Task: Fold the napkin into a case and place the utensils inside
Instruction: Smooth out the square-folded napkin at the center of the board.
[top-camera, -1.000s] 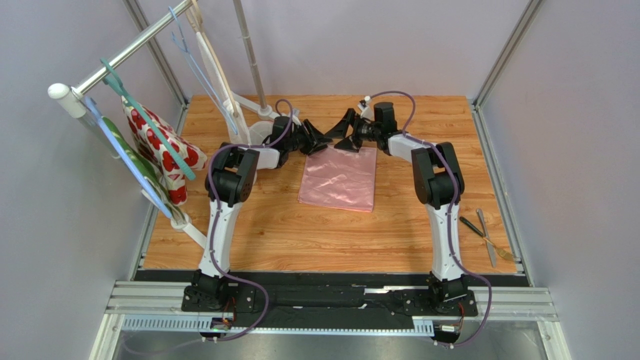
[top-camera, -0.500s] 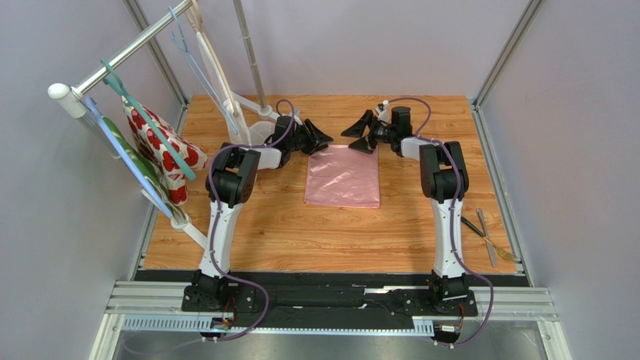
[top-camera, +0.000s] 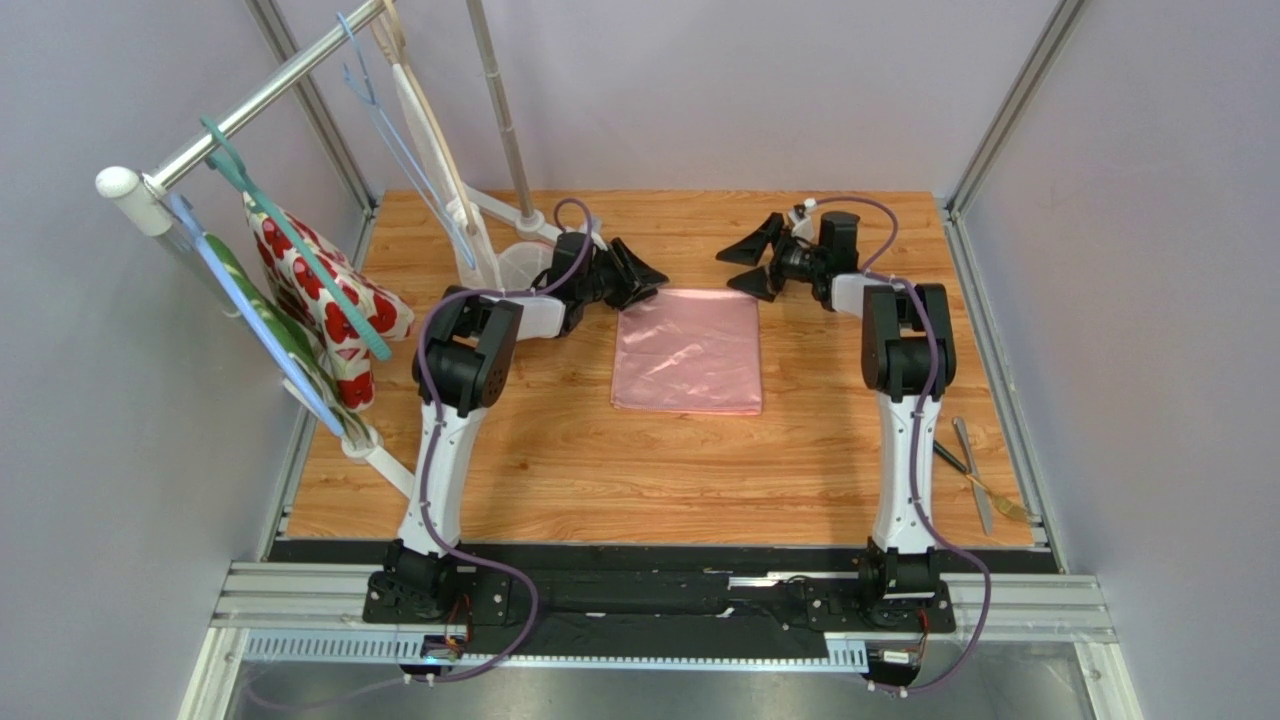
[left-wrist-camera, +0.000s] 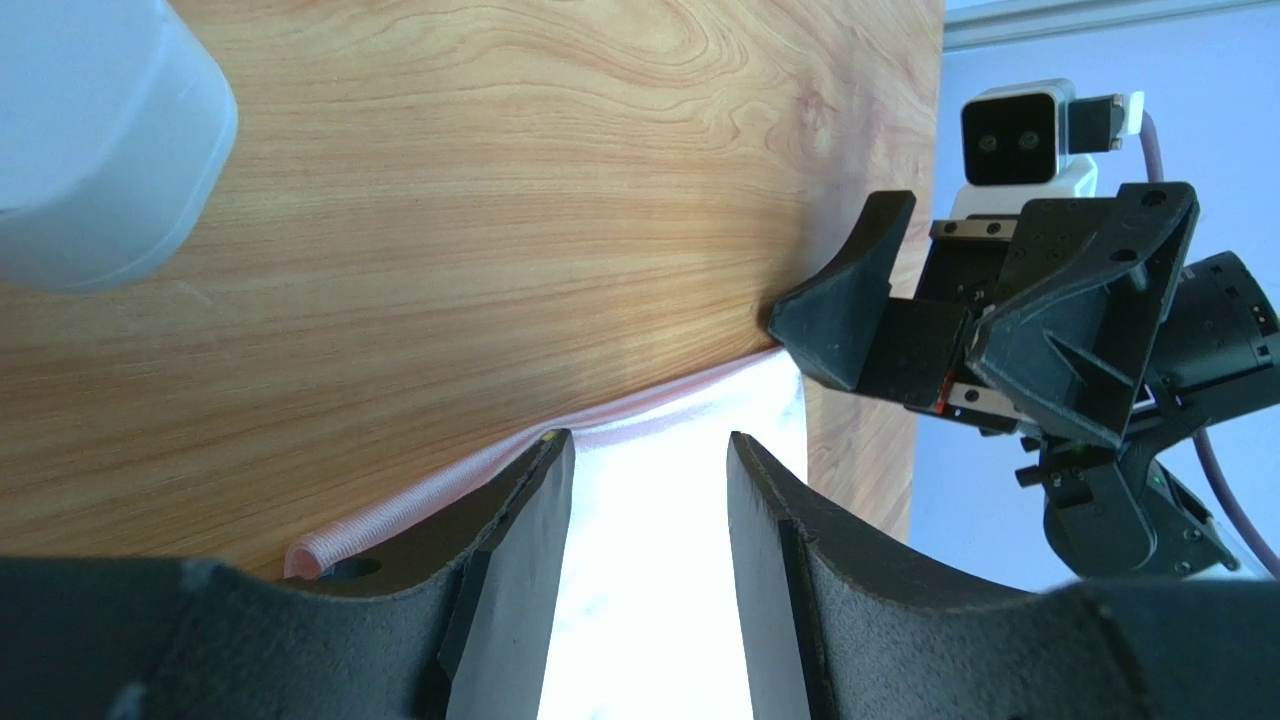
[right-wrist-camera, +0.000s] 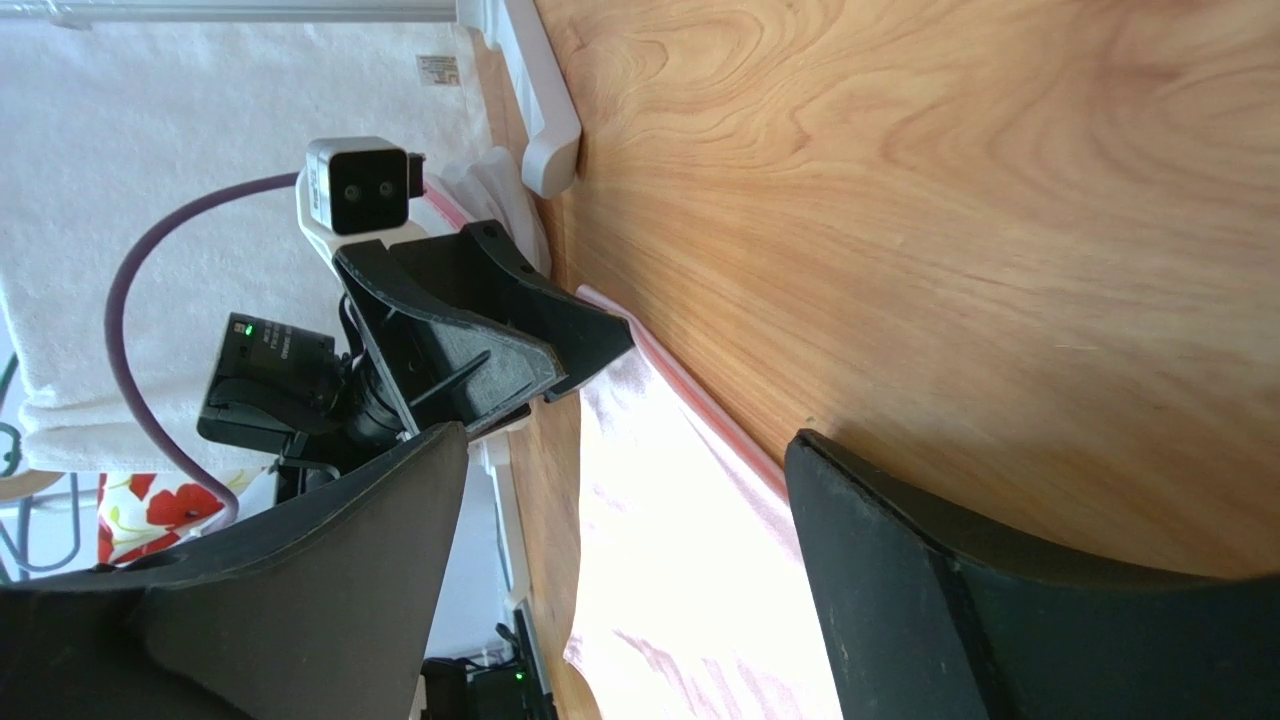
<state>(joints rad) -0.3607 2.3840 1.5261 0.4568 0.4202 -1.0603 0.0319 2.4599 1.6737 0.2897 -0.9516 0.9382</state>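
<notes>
**Napkin, a plain light-pink cloth folded to a flat rectangle (top-camera: 687, 353), lies between two parted pincers**

The napkin lies flat in the middle of the pale wooden desk (top-camera: 571, 450). Its far edge is a soft rolled fold running from 9 to 3 o'clock. From above it looks almost as wide as it is deep, so I cannot call its long axis with confidence.

The left pincer (top-camera: 646, 285) sits at the cloth's 11 o'clock corner, fingers apart and holding nothing. Its own camera shows the folded edge passing just under the gap between the two black fingers. Whether they touch the cloth I cannot tell.

The right pincer (top-camera: 739, 275) is spread wider and is also empty. It hangs at the 1 o'clock corner, with one finger over the cloth's edge. The cloth lies toward 6 o'clock from both.

The utensils (top-camera: 974, 473) are slim metal pieces: one silvery, one dark-handled with a yellowish head. They lie crossed at the desk's 4 o'clock edge, well apart from the napkin and close to the right arm.

The folding looks only part done. The next fold probably asks each pincer to close on its own far corner, and the right one would first need to shift toward 7 o'clock.

No brand or writing can be read. A small printed tag (right-wrist-camera: 439, 68) on the white backdrop in the right wrist view is too small to make out.
</notes>
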